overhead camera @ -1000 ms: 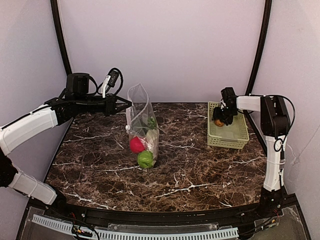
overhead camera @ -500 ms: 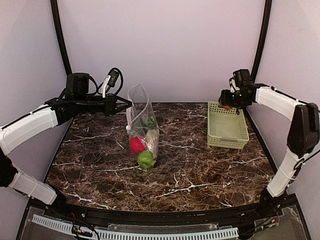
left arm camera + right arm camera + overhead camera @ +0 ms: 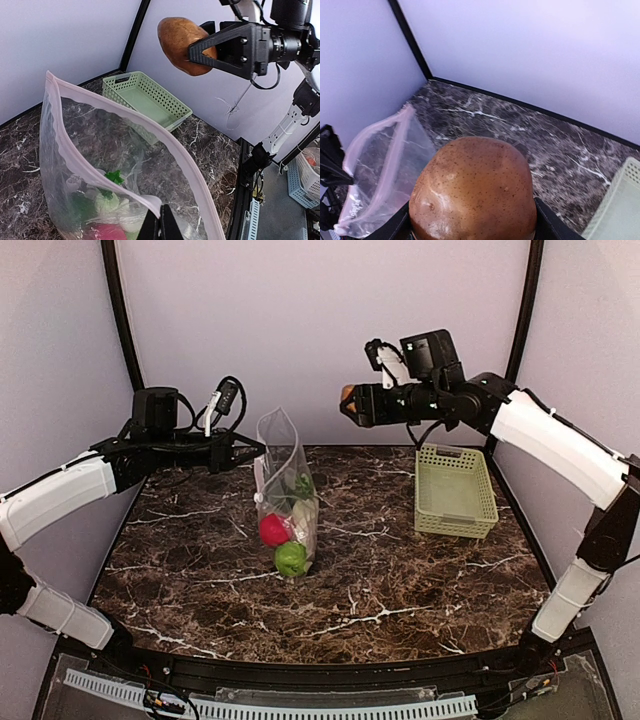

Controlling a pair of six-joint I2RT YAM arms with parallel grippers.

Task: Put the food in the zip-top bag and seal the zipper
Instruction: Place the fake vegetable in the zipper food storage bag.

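- Bag [image 3: 284, 480]: clear plastic, standing upright left of centre on the dark marble surface [image 3: 400, 580], mouth open at the top.
- Zipper [image 3: 125, 114]: pale pink strip along the mouth; its two sides are spread apart, unsealed.
- Contents of the bag: a red apple [image 3: 273, 530] above a green apple [image 3: 291, 559] at the bottom, and beside them a white radish [image 3: 302, 514] with green leaves. Other pieces inside are too blurred to name.
- Left jaws: fully closed, pinching the upper rim of the bag on its left side and holding it up; the left arm [image 3: 60, 495] reaches in level from the left.
- Brown potato-like piece [image 3: 348, 394]: in the air, well above the surface, to the right of the bag mouth and clear of it.
- Right jaws: spread wide around that brown piece, one finger on each side of it; the right arm [image 3: 550, 440] stretches leftward from the right.
- Pale green lattice basket [image 3: 455, 527]: on the surface at the back right, well apart from the bag.
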